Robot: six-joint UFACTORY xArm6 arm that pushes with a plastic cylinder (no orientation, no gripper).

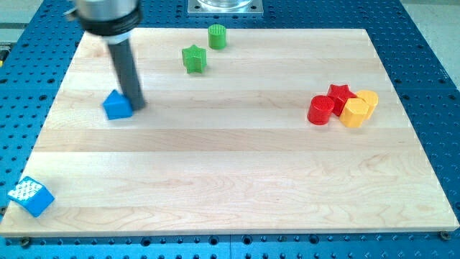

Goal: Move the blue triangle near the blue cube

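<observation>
Triangle (118, 106) upper right of cube (31, 196)

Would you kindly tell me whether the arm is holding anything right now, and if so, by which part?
Nothing is held. My tip only rests against the right side of the blue triangle; the blue cube sits far off at the lower left.
</observation>
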